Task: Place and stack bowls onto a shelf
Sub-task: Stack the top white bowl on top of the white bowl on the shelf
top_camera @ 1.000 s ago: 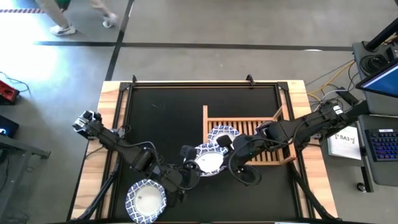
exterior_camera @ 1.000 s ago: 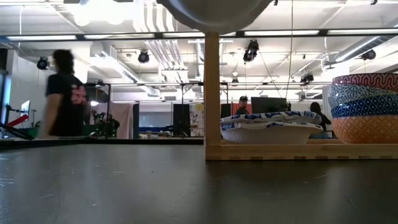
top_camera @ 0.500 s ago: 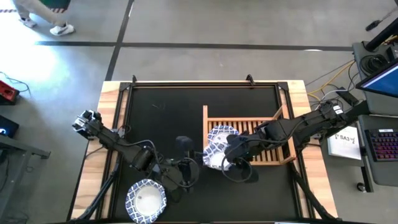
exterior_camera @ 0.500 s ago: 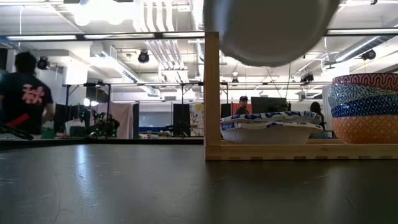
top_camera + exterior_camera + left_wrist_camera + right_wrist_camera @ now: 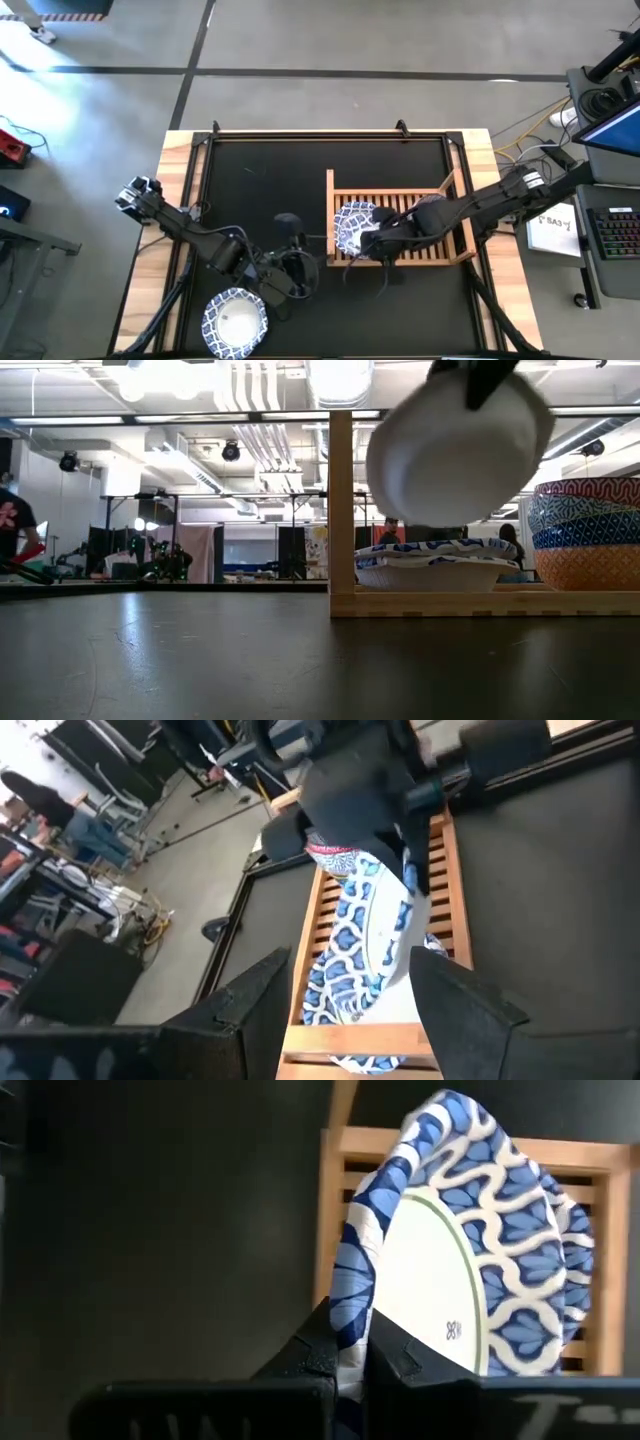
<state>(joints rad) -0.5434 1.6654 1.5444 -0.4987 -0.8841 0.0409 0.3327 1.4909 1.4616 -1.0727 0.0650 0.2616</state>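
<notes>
A tilted blue-and-white bowl (image 5: pixel 352 228) hangs over the slatted wooden shelf (image 5: pixel 440 250), apparently above another patterned bowl (image 5: pixel 432 563).

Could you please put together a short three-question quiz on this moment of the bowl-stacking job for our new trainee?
1. True or false: the right gripper is shut on the rim of a blue-and-white bowl.
2. Where is that bowl? A) flat on the black mat; B) tilted in the air over the shelf; C) in the left gripper.
3. Fill in: one more patterned bowl sits on the table near the ____ arm.

Key: 1 true; 2 B; 3 left.
</notes>
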